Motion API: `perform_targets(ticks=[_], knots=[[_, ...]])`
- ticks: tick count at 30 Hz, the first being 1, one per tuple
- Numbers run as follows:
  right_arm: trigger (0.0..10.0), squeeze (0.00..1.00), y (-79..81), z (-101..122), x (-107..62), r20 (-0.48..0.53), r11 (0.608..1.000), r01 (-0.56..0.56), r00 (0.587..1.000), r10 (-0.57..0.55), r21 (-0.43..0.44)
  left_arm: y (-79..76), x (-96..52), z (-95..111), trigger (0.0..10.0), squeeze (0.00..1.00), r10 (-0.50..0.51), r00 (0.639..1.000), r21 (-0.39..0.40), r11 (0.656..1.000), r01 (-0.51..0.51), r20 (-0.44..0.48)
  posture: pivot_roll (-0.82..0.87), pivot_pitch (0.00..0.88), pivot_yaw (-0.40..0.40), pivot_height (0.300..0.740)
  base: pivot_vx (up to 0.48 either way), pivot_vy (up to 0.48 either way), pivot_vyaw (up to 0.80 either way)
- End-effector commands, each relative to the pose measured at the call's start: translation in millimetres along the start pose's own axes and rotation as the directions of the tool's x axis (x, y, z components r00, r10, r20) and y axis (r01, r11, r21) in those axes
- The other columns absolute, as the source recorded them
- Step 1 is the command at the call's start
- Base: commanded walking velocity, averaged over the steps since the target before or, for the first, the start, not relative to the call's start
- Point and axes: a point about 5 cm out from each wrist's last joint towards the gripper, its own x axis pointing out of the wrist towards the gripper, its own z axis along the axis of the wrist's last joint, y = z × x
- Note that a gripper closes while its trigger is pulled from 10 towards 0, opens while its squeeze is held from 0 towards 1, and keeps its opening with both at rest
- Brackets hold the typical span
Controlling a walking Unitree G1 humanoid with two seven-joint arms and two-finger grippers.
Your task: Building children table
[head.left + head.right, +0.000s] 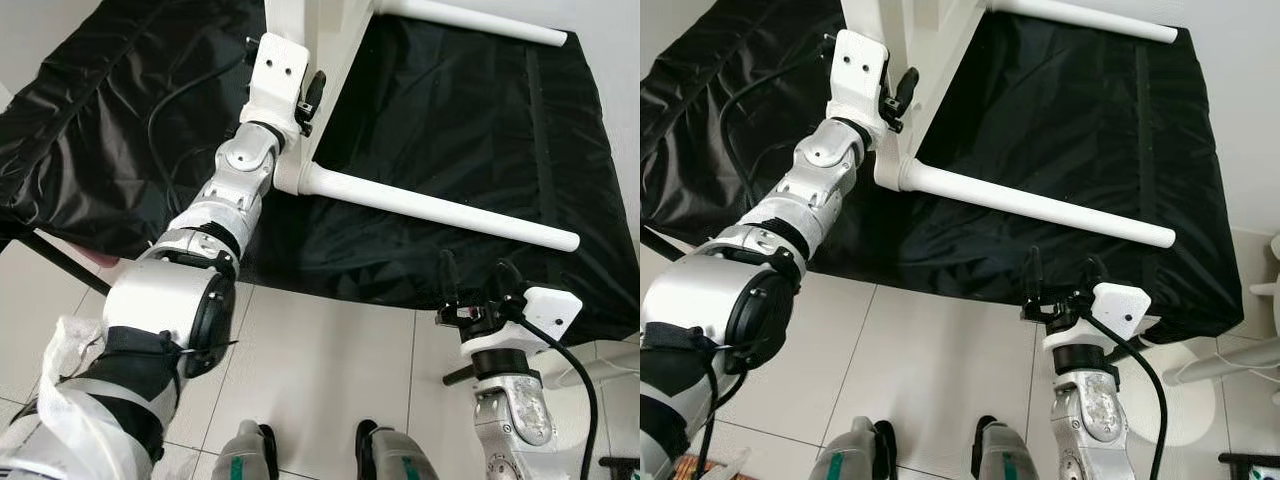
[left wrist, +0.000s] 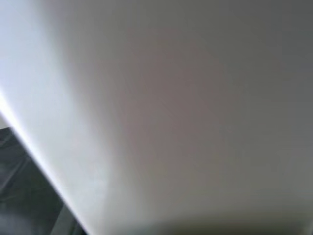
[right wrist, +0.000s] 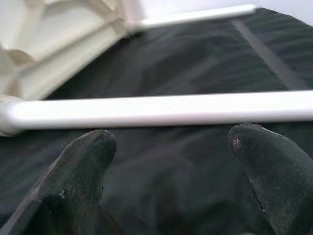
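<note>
Black sheet (image 1: pixel 480 130) under white table (image 1: pixel 330 40); right gripper (image 1: pixel 478 283) spread below leg (image 1: pixel 440 208)

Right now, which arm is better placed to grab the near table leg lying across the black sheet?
Probably the right. The right gripper is open and free, fingers pointing at the near table leg just ahead. The left gripper is up against the white table frame at the leg's joint, seemingly steadying it.

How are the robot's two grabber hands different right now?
The left gripper is raised up against the white table, while the right gripper hovers low above the black sheet, touching nothing. The right gripper's fingers are spread open; the left's can't be judged. Both have black fingers on silver arms.
</note>
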Motion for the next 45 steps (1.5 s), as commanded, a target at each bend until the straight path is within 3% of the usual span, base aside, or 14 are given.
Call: perform_targets(ticks=[1,5,10,13,16,20,24,37,38,39,40,43,44,45], knots=[[10.0,0.0,0.5,-1.2,-2.0,-0.017,1.0,-0.004,1.0,0.004,-0.004,31.0,-1.9,12.4,0.0,0.0,0.112,0.992,0.054,0.992,-0.115,0.056,-0.08,0.193,0.062,0.74,0.0,0.0,0.0],[10.0,0.0,-2.5,-0.3,-3.1,-0.02,1.0,-0.001,1.0,0.001,-0.007,41.8,-13.5,8.1,0.0,0.0,0.182,0.98,0.006,0.983,-0.183,0.074,-0.08,0.2,0.046,0.74,0.0,0.0,0.0],[10.0,0.0,-3.3,-0.6,-1.4,-0.028,1.0,-0.017,0.999,0.017,-0.01,58.9,-29.2,4.2,0.0,0.0,0.259,0.963,0.033,0.965,-0.262,0.078,-0.07,0.205,0.025,0.74,0.0,0.0,0.0],[10.0,0.0,-3.5,-0.6,-1.2,-0.03,1.0,-0.02,0.999,0.02,-0.009,61.8,-30.7,4.7,0.0,0.0,0.27,0.959,0.026,0.962,-0.273,0.08,-0.07,0.205,0.021,0.74,0.0,0.0,0.0],[10.0,0.0,-2.9,-1.3,0.4,-0.035,0.999,-0.034,0.999,0.033,-0.008,86.0,-37.9,9.0,0.0,0.0,0.296,0.951,0.121,0.945,-0.305,0.087,-0.06,0.209,0.012,0.74,0.0,0.0,0.0],[10.0,0.0,-3.0,-1.0,0.9,-0.035,0.999,-0.038,0.999,0.037,-0.009,96.2,-41.6,11.7,0.0,0.0,0.306,0.948,0.151,0.936,-0.317,0.089,-0.06,0.211,0.013,0.74,0.0,0.0,0.0],[10.0,0.0,-4.3,-0.3,1.5,-0.037,0.999,-0.043,0.998,0.042,-0.012,128.4,-54.6,21.5,0.0,0.0,0.359,0.929,0.21,0.905,-0.37,0.09,-0.06,0.215,0.005,0.74,0.0,0.0,0.0],[10.0,0.0,-6.3,0.3,3.9,-0.039,0.998,-0.054,0.998,0.053,-0.018,139.6,-55.8,18.0,0.3,0.0,0.283,0.957,0.25,0.924,-0.289,0.06,-0.04,0.214,-0.015,0.74,0.0,0.0,0.0],[10.0,0.0,-6.6,0.2,4.0,-0.041,0.998,-0.053,0.998,0.052,-0.016,136.1,-54.0,13.9,3.8,0.0,0.259,0.966,0.244,0.935,-0.257,0.026,-0.04,0.214,-0.015,0.74,0.0,0.0,0.0],[10.0,0.0,-6.6,0.2,4.0,-0.041,0.998,-0.053,0.998,0.052,-0.016,136.1,-54.0,13.9,3.8,0.0,0.259,0.966,0.244,0.935,-0.257,0.026,-0.04,0.214,-0.015,0.74,0.0,0.0,0.0],[10.0,0.0,-5.5,-1.1,5.1,-0.046,0.998,-0.064,0.997,0.064,-0.009,107.3,-48.8,4.7,10.0,0.01,0.091,0.996,0.258,0.962,-0.089,0.006,-0.03,0.212,-0.02,0.74,0.0,0.0,0.0],[10.0,0.0,-5.0,-1.5,5.6,-0.048,0.998,-0.069,0.996,0.068,-0.008,96.8,-48.1,3.6,10.0,0.01,0.024,1.0,0.268,0.963,-0.027,0.015,-0.03,0.212,-0.02,0.74,0.0,0.0,0.0],[10.0,0.0,-4.7,-1.8,6.4,-0.049,0.997,-0.074,0.996,0.073,-0.01,90.0,-46.6,2.4,10.0,1.0,-0.009,1.0,0.234,0.972,0.006,0.014,-0.04,0.21,-0.02,0.74,0.0,0.0,0.0],[10.0,0.0,-4.7,-1.8,6.4,-0.049,0.997,-0.074,0.996,0.073,-0.01,90.0,-46.6,2.4,10.0,1.0,-0.009,1.0,0.234,0.972,0.006,0.014,-0.04,0.21,-0.02,0.74,0.0,0.0,0.0]])
